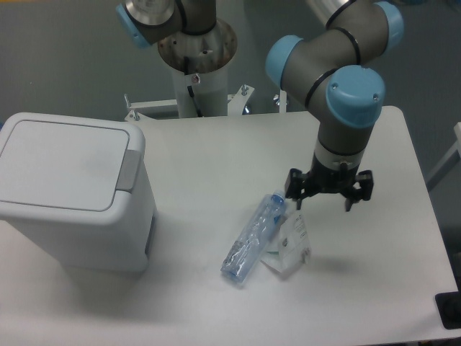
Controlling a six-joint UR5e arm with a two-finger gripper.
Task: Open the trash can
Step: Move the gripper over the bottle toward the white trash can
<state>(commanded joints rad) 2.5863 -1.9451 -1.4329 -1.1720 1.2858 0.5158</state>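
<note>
The trash can is a large white boxy bin at the left of the table. Its flat lid lies shut, and a grey push-tab sits on the lid's right edge. My gripper hangs above the table right of centre, far to the right of the can and just above and right of a clear plastic bottle. The fingers point down at the table and hold nothing; they are wide open.
A crumpled clear wrapper lies beside the bottle's right side. The arm's base column stands behind the table's far edge. A dark object sits at the table's front right corner.
</note>
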